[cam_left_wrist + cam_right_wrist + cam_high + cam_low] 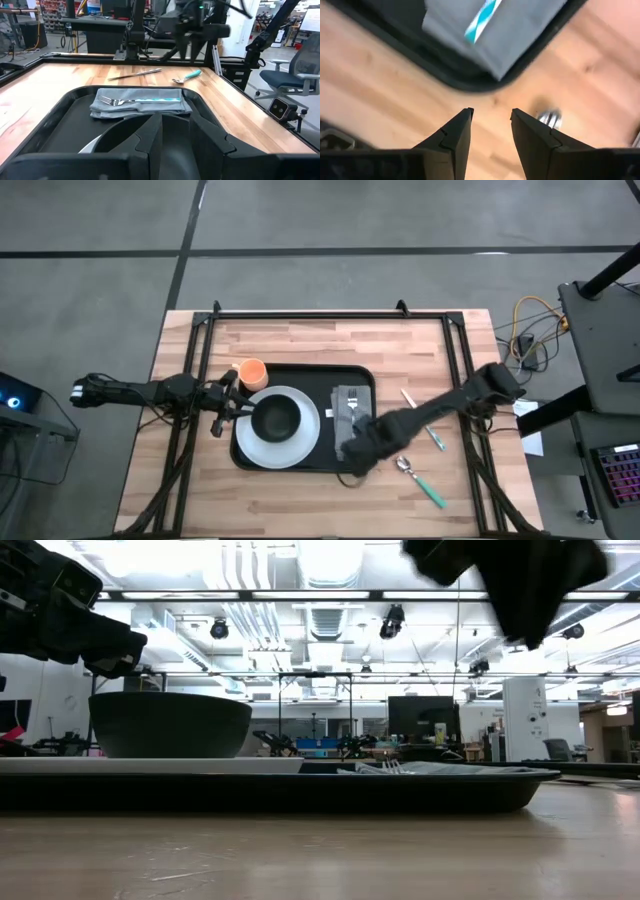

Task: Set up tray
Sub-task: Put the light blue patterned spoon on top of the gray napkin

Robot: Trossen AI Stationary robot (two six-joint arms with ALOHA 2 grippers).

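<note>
The tray [300,465] at mid surface already carries plate [300,442], bowl [276,418], napkin [352,402] and fork [135,101], while spoon [420,482] and knife [422,424] wait right of it, right claw [352,452] empty, slightly open.

A table [300,345] of pale wood planks with visible grain is showing a smooth, faintly shiny finish, as the matt black tray [300,466], plastic by its look, is lying on it. At the tray's 3 o'clock side a soft grey cloth napkin [140,102] is lying in folds under a bright metal fork [116,101] with a teal-and-white handle. A glossy white plate [300,442] is carrying a dark matt bowl [170,723]. Beyond the tray's 4 o'clock corner, a shiny metal spoon [403,466] with a teal handle is catching light.
</note>
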